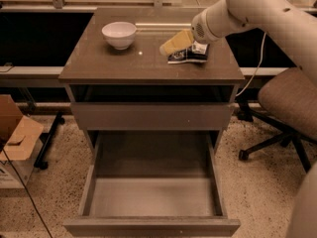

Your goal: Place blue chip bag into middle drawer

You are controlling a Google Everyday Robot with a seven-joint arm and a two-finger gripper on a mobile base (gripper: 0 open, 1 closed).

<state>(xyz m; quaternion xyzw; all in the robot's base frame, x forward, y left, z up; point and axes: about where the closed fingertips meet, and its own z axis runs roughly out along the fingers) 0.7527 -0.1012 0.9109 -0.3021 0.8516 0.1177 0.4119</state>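
Note:
The blue chip bag (192, 54) lies flat on the cabinet top (99, 66), right of centre, dark blue with white patches. My gripper (174, 43) has yellowish tips and hangs just above the cabinet top, at the bag's left edge and partly covering it. It points left towards the white bowl (119, 34). The white arm comes in from the upper right. The middle drawer (89, 192) is pulled wide open at the bottom front. Its pale grey floor is bare.
A closed drawer shows as a flat brown front panel (151, 116) above the open one. An office chair (287, 103) stands to the right. A cardboard box (17, 138) sits on the floor at left. A counter edge runs behind the cabinet.

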